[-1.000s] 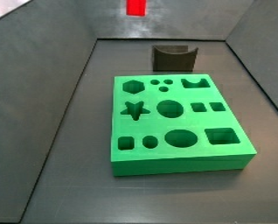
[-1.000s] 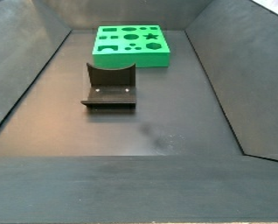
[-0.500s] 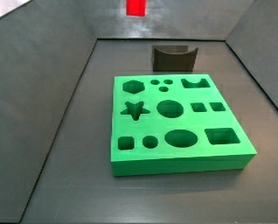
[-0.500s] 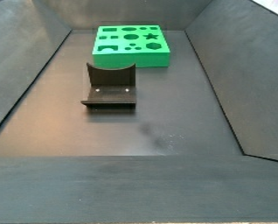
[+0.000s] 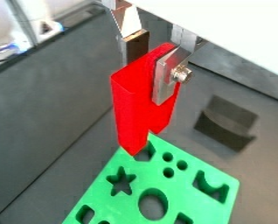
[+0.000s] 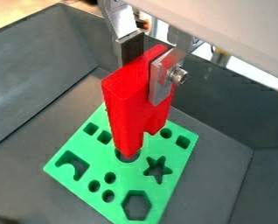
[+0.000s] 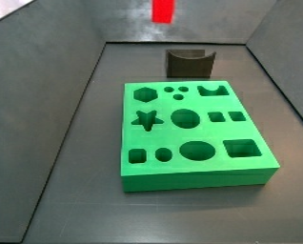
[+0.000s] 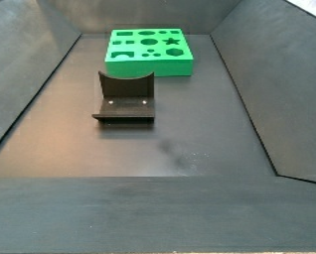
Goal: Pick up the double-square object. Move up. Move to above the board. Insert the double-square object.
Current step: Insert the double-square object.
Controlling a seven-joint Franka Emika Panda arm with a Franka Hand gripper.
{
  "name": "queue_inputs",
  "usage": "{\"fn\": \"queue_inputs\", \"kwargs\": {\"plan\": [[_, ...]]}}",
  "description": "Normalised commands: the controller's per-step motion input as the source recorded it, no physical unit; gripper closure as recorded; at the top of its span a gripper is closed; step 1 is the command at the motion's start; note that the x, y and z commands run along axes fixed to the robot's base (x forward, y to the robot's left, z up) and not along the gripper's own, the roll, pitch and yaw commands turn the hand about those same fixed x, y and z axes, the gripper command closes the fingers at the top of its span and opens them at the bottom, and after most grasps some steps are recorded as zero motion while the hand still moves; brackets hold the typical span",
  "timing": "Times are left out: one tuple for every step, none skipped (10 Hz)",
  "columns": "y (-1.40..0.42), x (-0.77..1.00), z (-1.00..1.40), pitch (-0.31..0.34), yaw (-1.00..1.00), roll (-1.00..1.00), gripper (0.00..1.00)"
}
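Silver finger plates with dark pads clamp the upper end of the double-square object [image 5: 138, 96], so the gripper [image 5: 153, 54] is closed on it; both wrist views show the red piece pinched between the plates and hanging upright below them. In the wrist views a bolted plate presses one broad face while the other finger [image 6: 126, 35] sits against the opposite side. The red bar's lower end points down toward the board [image 6: 83, 164], whose star, round and square holes spread beneath it, with clear air between the two. In a side view only the bottom tip of the red piece [image 7: 163, 10] shows at the top edge, high above the floor and beyond the fixture [image 7: 188, 63] from the green slab [image 7: 192, 176].

Judging from this, picking up and lifting look done. Travel to above the board seems under way or nearly finished. Lowering the piece into its matching hole is left.
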Motion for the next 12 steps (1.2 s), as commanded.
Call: {"fn": "queue_inputs", "kwargs": {"plan": [[0.0,0.25,-0.4,0.0,-0.85,0.02,1.0],[0.0,0.11,-0.24,0.0,-0.99,0.0,1.0],[0.0,0.29,-0.18,-0.01,-0.85,-0.03,1.0],[0.0,0.44,-0.18,0.0,-0.7,-0.02,1.0],[0.0,0.51,0.0,0.051,-0.3,0.0,1.0],[-0.03,0.0,-0.01,0.0,0.0,0.0,1.0],[-0.03,0.32,0.0,0.0,-0.53,0.0,1.0],[0.0,0.17,-0.07,0.0,-0.89,0.0,1.0],[0.0,0.0,-0.12,0.0,-1.0,0.0,1.0],[0.0,0.0,-0.12,0.0,-1.0,0.0,1.0],[0.0,0.37,-0.05,0.0,-0.74,0.0,1.0],[0.0,0.3,-0.03,0.0,-0.23,0.0,1.0]]}}
